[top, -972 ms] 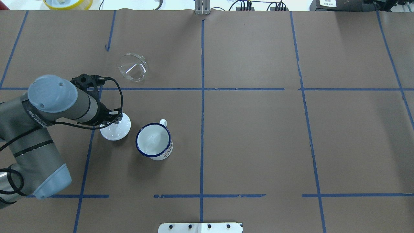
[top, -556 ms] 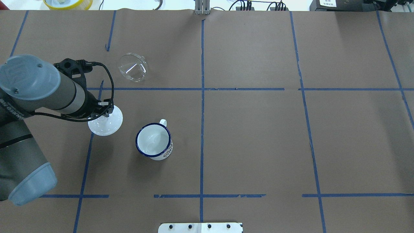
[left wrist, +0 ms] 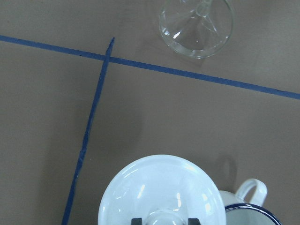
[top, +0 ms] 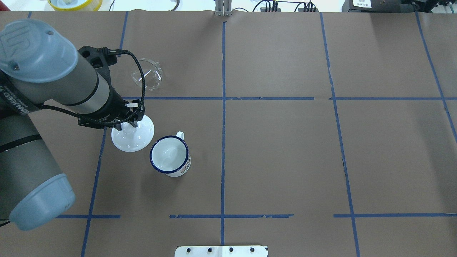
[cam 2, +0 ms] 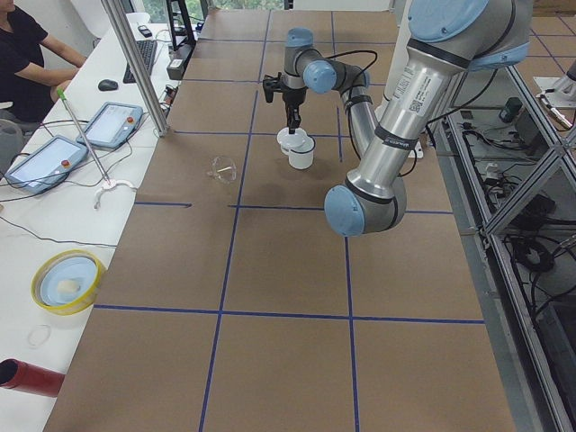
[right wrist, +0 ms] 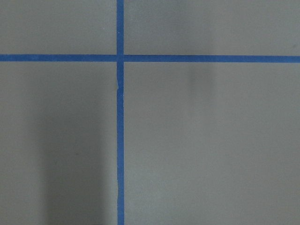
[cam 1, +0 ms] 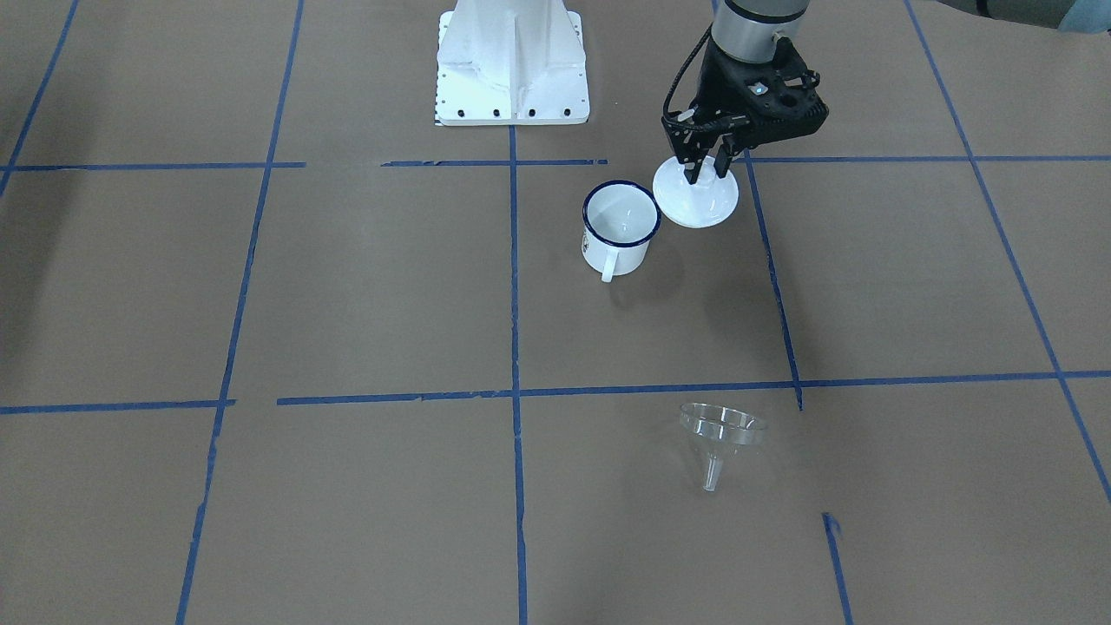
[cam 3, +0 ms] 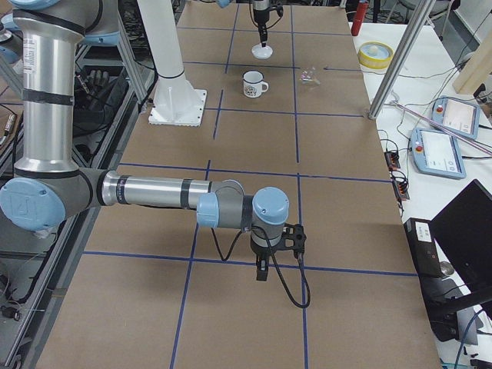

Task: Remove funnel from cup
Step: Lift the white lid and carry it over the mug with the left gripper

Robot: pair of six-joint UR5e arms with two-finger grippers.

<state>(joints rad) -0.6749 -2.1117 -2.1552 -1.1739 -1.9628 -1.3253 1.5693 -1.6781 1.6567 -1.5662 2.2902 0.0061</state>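
Gripper of the left arm (cam 1: pixel 705 169) pinching the knob of a white domed lid (cam 1: pixel 697 204) just beside the cup (cam 1: pixel 618 227), funnel (cam 1: pixel 720 431) out of it – clear, colourless, wide cone, short spout – lying on the tabletop (cam 1: pixel 347 286) well apart, right gripper (cam 3: pixel 261 273) closure impossible to tell.

We can read only one mark for sure: the letters "UR", raised on the blue cap (top: pixel 25 44) of the left arm (top: pixel 89 96). Pale letters run along that arm's dark sleeve (top: pixel 16 100), but they are cut off and we cannot spell them. Its tube (cam 2: pixel 409 99) bears a printed line too small for us to read. The cup (top: pixel 181 170) carries a small blue and red mark, also unreadable. The print on a white label (top: pixel 361 3) on a dark box (top: pixel 382 4) beyond the bench (top: pixel 278 150) is blurred.
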